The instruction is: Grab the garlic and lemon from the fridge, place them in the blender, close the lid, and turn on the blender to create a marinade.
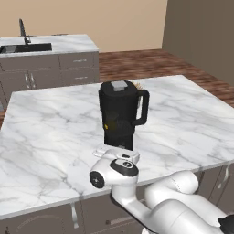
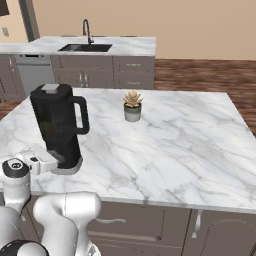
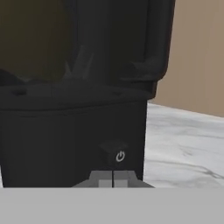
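Marble island surface (image 2: 175,145) | blender (image 1: 119,114) upright mid-surface, lid (image 1: 119,85) seated | hand (image 3: 113,178) fully closed, empty, tips just before the power button (image 3: 117,155) | rigid, heavy, stable: press the button, don't grip.

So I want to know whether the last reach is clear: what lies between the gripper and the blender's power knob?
Nothing. In the hand view the shut gripper sits just below the knob on the blender, with bare black housing between them.

A white power symbol marks the blender's (image 3: 74,131) front knob (image 3: 114,154).
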You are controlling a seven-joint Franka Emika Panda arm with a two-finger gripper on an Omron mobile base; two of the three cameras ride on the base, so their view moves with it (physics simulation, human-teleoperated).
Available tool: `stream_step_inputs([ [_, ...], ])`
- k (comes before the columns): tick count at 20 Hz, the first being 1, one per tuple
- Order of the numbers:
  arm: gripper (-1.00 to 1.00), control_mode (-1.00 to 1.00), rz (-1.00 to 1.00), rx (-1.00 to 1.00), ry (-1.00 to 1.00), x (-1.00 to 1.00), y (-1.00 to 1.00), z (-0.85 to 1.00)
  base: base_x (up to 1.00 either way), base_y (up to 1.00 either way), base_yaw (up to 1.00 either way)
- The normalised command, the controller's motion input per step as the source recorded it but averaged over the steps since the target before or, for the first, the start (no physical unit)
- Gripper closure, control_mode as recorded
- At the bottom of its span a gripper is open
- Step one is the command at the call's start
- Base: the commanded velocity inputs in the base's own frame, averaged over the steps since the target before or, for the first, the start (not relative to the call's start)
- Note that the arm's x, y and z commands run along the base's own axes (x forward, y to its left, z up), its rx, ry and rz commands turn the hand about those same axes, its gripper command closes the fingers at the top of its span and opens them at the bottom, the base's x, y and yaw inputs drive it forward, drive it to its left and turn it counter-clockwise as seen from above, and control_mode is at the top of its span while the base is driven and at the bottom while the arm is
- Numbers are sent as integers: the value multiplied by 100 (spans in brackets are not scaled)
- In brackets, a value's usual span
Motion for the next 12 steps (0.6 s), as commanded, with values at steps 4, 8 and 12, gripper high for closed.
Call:
stream_step_inputs([
  [4,100,-100,0,0,0,0,0,0,0,0,0],
  [8,100,-100,0,0,-1,8,-1,6,0,0,0],
  [12,100,-100,0,0,-11,1,-1,12,0,0,0],
])
